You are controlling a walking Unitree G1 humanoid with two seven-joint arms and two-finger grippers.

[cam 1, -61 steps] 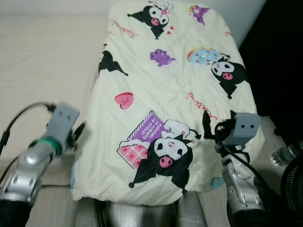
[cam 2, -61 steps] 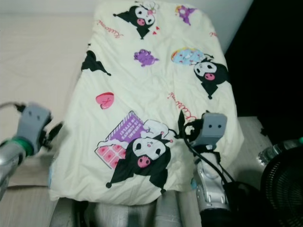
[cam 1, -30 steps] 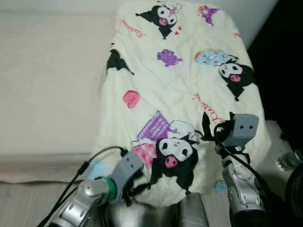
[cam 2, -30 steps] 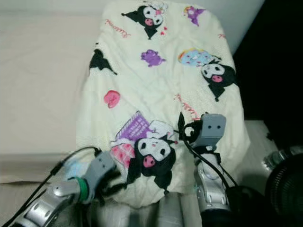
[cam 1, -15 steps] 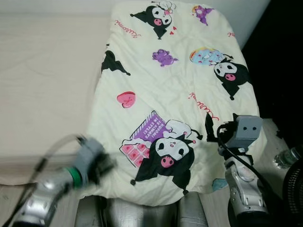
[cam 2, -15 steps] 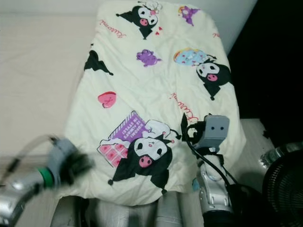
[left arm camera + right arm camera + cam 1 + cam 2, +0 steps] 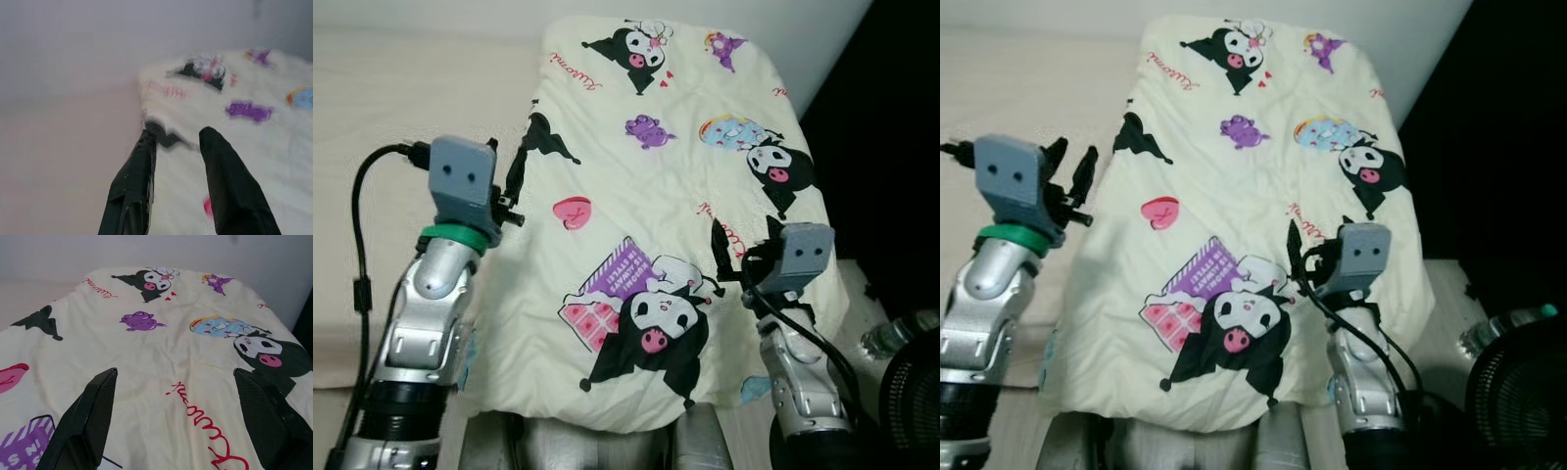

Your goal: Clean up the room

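A black basket (image 7: 918, 392) stands at the right of the bed (image 7: 372, 127). A plastic bottle (image 7: 889, 336) lies just beside the basket.

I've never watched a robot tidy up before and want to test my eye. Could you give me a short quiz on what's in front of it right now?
1. True or false: the left gripper is clamped on the cartoon-print blanket.
2. Which lies at the blanket's left edge? A) bare cream mattress B) a pile of books C) a laundry basket
3. Fill in: the right gripper hovers over the blanket with its fingers ____.

Key: 1 false, it is open beside the blanket's left edge. 2 A. 3 open.
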